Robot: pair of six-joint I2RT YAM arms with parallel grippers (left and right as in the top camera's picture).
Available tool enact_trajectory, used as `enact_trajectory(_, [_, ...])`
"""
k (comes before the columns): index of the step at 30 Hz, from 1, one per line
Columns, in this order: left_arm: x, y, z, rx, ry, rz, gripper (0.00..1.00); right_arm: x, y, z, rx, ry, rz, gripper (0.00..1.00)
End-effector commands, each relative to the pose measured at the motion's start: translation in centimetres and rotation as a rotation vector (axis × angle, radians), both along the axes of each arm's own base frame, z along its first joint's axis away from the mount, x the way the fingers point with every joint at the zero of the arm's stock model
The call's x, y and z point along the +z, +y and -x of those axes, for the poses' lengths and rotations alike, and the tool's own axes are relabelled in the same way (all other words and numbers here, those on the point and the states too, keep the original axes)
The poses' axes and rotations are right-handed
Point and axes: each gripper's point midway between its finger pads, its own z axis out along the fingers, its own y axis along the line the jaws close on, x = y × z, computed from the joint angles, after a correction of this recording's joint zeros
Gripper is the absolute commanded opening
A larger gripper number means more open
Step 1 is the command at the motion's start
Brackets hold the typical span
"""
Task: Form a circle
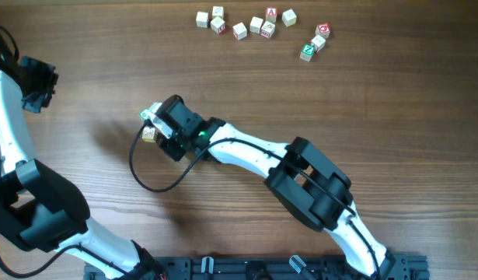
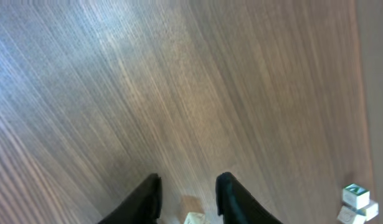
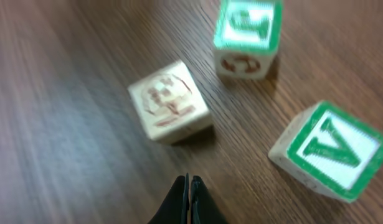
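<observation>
Three pale wooden cubes of the circle lie close together in the right wrist view: a green-faced cube (image 3: 247, 34) at the top, a yellowish-marked cube (image 3: 169, 102) left of it, and a green V cube (image 3: 334, 149) at the right. My right gripper (image 3: 190, 182) is shut and empty, its tips just short of them. From overhead the right gripper (image 1: 159, 127) sits mid-table, with a pale cube (image 1: 151, 115) and a yellowish cube (image 1: 149, 134) at its tip. My left gripper (image 1: 41, 87) hangs at the far left. The left gripper (image 2: 190, 190) has its fingers apart over bare wood.
Several more alphabet cubes (image 1: 256, 25) lie in a loose row along the table's far edge, with a red-faced cube (image 1: 322, 31) and a green-faced one (image 1: 307, 53) at its right end. Three cubes (image 2: 356, 196) show at the lower right of the left wrist view. A black cable (image 1: 145, 179) loops beside the right arm.
</observation>
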Motion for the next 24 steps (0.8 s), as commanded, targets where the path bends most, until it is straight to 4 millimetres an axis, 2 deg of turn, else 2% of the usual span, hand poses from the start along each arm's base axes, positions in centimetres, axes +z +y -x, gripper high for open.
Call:
enact_trajectory(1, [-0.1, 0.8, -0.6, 0.006, -0.031, -0.009, 0.18, 5.1, 0.5, 0.1, 0.031, -0.04, -0.084, 0.04])
enact_trajectory(3, [0.0, 1.3, -0.5, 0.016, -0.036, -0.012, 0.04, 7.1, 0.8, -1.0, 0.014, -0.086, -0.13, 0.04])
enact_trajectory(5, [-0.1, 1.3, -0.5, 0.015, -0.035, -0.011, 0.04, 8.3, 1.0, -2.3, 0.0, -0.126, -0.178, 0.04])
enact_trajectory(7, [0.0, 1.1, -0.6, 0.012, -0.039, -0.004, 0.04, 9.5, 0.6, -4.7, -0.035, -0.172, -0.228, 0.04])
enact_trajectory(9, [0.1, -0.1, -1.2, -0.024, -0.064, 0.039, 0.04, 10.2, -1.0, -7.4, -0.101, -0.184, -0.259, 0.04])
enact_trajectory(11, [0.1, -1.2, -1.7, -0.052, -0.068, 0.046, 0.04, 10.0, -3.8, -10.4, -0.224, -0.132, -0.277, 0.04])
enact_trajectory(13, [0.1, -1.8, -2.0, -0.067, -0.067, 0.046, 0.04, 8.9, -6.0, -12.1, -0.292, -0.092, -0.258, 0.04])
enact_trajectory(15, [0.2, -2.5, -2.5, -0.083, -0.073, 0.044, 0.04, 6.3, -7.7, -13.1, -0.342, -0.041, -0.225, 0.04])
enact_trajectory(18, [0.3, -2.8, -2.8, -0.092, -0.082, 0.039, 0.04, 2.6, -7.7, -12.9, -0.352, 0.033, -0.203, 0.04])
enact_trajectory(22, [0.3, -2.8, -2.8, -0.093, -0.081, 0.039, 0.04, 1.5, -7.1, -12.0, -0.387, 0.105, -0.214, 0.04])
enact_trajectory(24, [0.3, -2.8, -2.8, -0.093, -0.082, 0.039, 0.04, 0.3, -7.1, -11.6, -0.419, 0.157, -0.21, 0.04])
